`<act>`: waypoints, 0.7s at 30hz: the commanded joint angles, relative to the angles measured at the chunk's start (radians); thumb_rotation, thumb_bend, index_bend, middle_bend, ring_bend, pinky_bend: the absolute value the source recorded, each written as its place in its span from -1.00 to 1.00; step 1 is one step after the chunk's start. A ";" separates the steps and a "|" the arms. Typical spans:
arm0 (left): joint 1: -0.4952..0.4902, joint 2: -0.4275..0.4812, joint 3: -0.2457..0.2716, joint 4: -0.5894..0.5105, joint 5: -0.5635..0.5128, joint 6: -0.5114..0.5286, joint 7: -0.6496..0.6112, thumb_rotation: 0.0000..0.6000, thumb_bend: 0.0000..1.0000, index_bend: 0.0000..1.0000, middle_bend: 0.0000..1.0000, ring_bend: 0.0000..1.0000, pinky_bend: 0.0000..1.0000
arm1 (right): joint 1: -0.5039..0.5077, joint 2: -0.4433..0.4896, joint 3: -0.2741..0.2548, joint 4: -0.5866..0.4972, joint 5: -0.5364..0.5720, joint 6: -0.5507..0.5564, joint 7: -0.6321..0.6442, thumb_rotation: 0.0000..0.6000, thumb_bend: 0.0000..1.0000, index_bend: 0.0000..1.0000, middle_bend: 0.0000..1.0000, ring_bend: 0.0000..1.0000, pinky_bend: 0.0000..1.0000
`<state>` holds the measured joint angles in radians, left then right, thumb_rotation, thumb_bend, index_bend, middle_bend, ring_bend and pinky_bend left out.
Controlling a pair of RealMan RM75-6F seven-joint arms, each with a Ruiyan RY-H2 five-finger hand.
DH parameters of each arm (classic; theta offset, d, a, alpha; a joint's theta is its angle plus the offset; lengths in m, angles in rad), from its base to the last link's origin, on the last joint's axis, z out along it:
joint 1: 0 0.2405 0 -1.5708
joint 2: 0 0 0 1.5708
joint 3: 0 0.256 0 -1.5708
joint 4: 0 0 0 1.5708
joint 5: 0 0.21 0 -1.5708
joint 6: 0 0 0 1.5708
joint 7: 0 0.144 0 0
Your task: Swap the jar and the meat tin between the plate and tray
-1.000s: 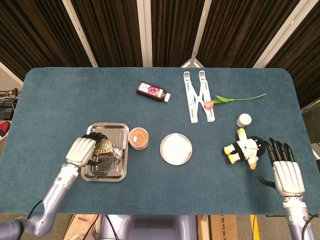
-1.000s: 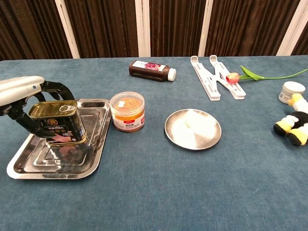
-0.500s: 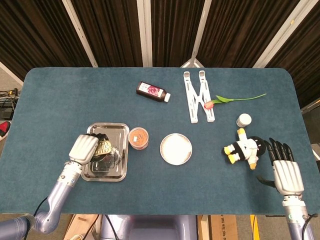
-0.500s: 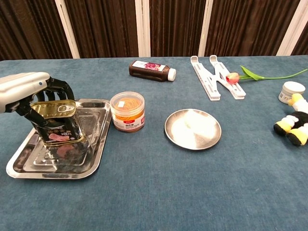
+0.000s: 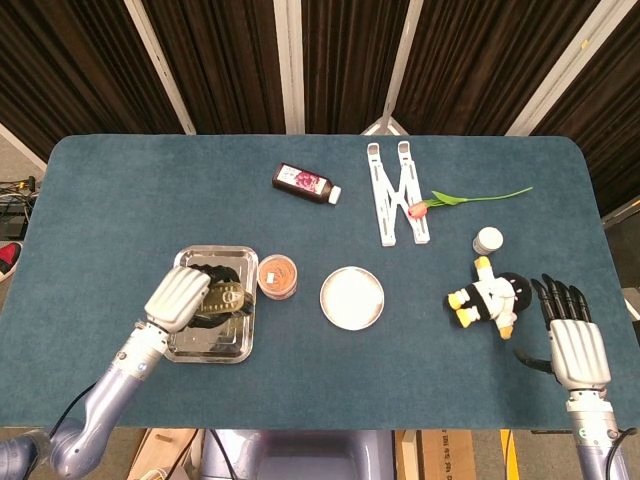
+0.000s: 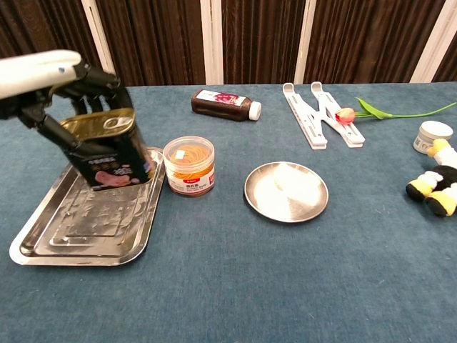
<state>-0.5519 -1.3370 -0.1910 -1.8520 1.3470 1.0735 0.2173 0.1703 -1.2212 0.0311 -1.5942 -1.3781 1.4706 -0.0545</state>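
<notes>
Left robot hand [image 6: 53, 86]: I gripped the tin [image 6: 108, 148], tilted, above the tray [image 6: 43, 239].
Right robot hand [image 5: 573, 335]: I held nothing, fingers spread, near the desk [image 5: 150, 180] edge.
Plate [image 6: 286, 191]: bare; jar [image 6: 189, 165] beside tray.

A counter [image 5: 130, 190] covered in blue-green cloth carries a tray [image 5: 225, 345] at 8 o'clock, with a jar [image 5: 277, 275] just beside its right edge and a plate [image 5: 352, 297] near centre. A bottle [image 5: 305, 183], white stand [image 5: 398, 190] and tulip [image 5: 460, 200] lie toward 12 to 2 o'clock; a small tub [image 5: 488, 239] and plush toy [image 5: 488, 296] sit at 3.
</notes>
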 commanded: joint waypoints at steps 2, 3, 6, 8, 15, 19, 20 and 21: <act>-0.068 0.020 -0.027 -0.076 -0.019 -0.072 0.031 1.00 0.13 -0.08 0.04 -0.05 0.05 | -0.004 0.003 0.006 -0.001 0.002 -0.003 0.006 1.00 -1.00 -1.00 -1.00 -1.00 -1.00; -0.092 0.007 -0.029 -0.073 -0.039 -0.100 0.054 1.00 0.13 -0.08 0.03 -0.05 0.05 | -0.005 0.004 0.008 -0.002 0.001 -0.004 0.008 1.00 -1.00 -1.00 -1.00 -1.00 -1.00; -0.134 -0.037 -0.035 -0.046 -0.099 -0.140 0.085 1.00 0.13 -0.08 0.02 -0.05 0.05 | -0.008 0.007 0.011 -0.002 -0.004 -0.007 0.017 1.00 -1.00 -1.00 -1.00 -1.00 -1.00; -0.162 -0.080 -0.038 -0.010 -0.134 -0.156 0.106 1.00 0.13 -0.08 0.02 -0.05 0.05 | -0.010 0.009 0.015 0.001 -0.006 -0.008 0.020 1.00 -1.00 -1.00 -1.00 -1.00 -1.00; -0.206 -0.201 -0.020 0.088 -0.156 -0.153 0.119 1.00 0.13 -0.08 0.02 -0.05 0.05 | -0.018 0.012 0.028 0.003 -0.007 -0.010 0.029 1.00 -1.00 -1.00 -1.00 -1.00 -1.00; -0.209 -0.244 -0.008 0.137 -0.140 -0.133 0.104 1.00 0.13 -0.08 0.01 -0.06 0.04 | -0.021 0.014 0.033 0.005 -0.005 -0.015 0.034 1.00 -1.00 -1.00 -1.00 -1.00 -1.00; -0.209 -0.249 -0.004 0.145 -0.142 -0.134 0.101 1.00 0.12 -0.08 0.01 -0.07 0.04 | -0.021 0.014 0.034 0.005 -0.006 -0.016 0.035 1.00 -1.00 -1.00 -1.00 -1.00 -1.00; -0.211 -0.252 -0.001 0.151 -0.148 -0.138 0.099 1.00 0.12 -0.08 0.00 -0.07 0.03 | -0.022 0.014 0.036 0.005 -0.006 -0.017 0.036 1.00 -1.00 -1.00 -1.00 -1.00 -1.00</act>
<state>-0.7600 -1.5828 -0.1973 -1.7077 1.2015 0.9354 0.3205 0.1489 -1.2073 0.0665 -1.5891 -1.3843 1.4539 -0.0187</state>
